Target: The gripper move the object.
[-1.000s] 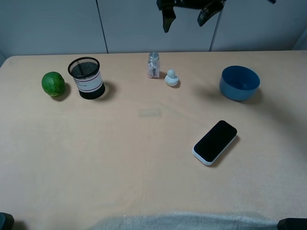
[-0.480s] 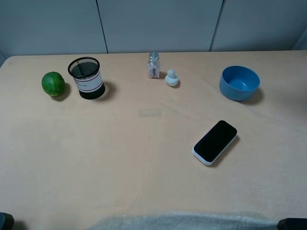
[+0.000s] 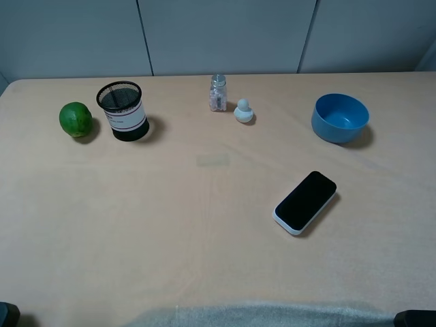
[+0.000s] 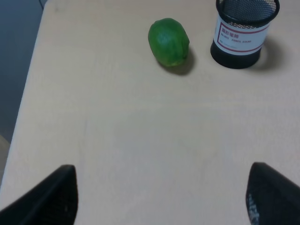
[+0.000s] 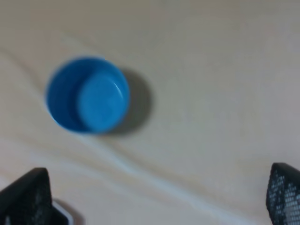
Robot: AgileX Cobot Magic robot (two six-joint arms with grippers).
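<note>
Object (image 3: pixel 243 111): tiny pale white-bluish figurine, round head on wider base, upright on table far side. My gripper (image 5: pixel 150 199): black fingertips spread wide, holding nothing, well apart from it.

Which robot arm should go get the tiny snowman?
Probably the right. The right gripper, open, looks down on the blue bowl, on the snowman figurine's side; the left gripper faces the lime, farther away.

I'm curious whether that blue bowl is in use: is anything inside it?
The round blue bowl looks empty: both the overhead and right wrist views show only its bare blue floor. The near inner wall is hidden from the high camera, and the wrist picture is blurred.
</note>
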